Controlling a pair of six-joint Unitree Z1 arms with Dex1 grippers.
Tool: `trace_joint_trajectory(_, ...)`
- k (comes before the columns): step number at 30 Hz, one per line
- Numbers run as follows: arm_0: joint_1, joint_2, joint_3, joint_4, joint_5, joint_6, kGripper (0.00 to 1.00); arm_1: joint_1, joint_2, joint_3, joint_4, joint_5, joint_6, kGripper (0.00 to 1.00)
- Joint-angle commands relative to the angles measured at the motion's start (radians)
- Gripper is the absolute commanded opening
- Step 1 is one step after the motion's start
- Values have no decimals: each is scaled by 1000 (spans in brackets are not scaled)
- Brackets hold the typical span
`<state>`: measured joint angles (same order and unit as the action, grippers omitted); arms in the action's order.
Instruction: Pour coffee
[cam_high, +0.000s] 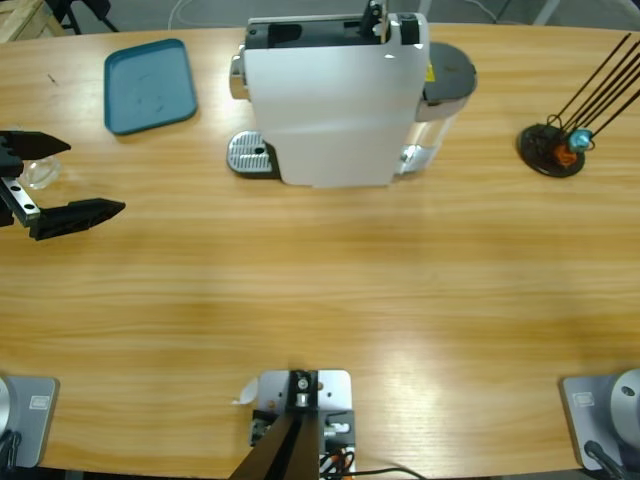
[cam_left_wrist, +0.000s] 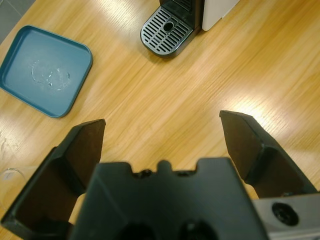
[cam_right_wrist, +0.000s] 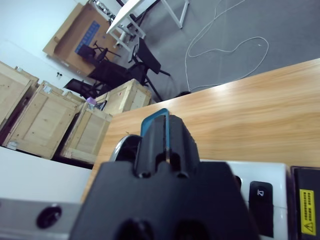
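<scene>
Left gripper (cam_high: 60, 180): jaws spread wide, nothing between them, nothing touched; hangs over bare table (cam_high: 320, 300) at left edge. Clear cup (cam_high: 38, 172) sits just beside upper jaw, likely pickup target. Coffee machine (cam_high: 335, 100) stands at far middle of table, drip tray (cam_high: 250, 155) facing left and unoccupied, presumably awaiting cup. Teal tray (cam_high: 150, 85) lies near, to left of machine. Right gripper (cam_right_wrist: 162, 145): above machine top, jaws appear pressed together, nothing visibly held; probably positioned for lever or button.
</scene>
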<state>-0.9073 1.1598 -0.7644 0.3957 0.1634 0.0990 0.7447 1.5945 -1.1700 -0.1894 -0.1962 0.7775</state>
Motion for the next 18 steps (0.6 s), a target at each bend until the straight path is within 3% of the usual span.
trace_joint_trajectory(1, -7, 12, 21, 9, -13, -1, 1000, 91, 139, 20, -14, 15, -12, 0)
trace_joint_trajectory(8, -7, -10, 36, 15, -13, -4, 1000, 104, 241, 18, 17, 29, -116, 0)
trace_joint_trajectory(18, -7, -3, 42, 20, -13, -4, 1000, 104, 290, 29, 13, 39, -138, 0)
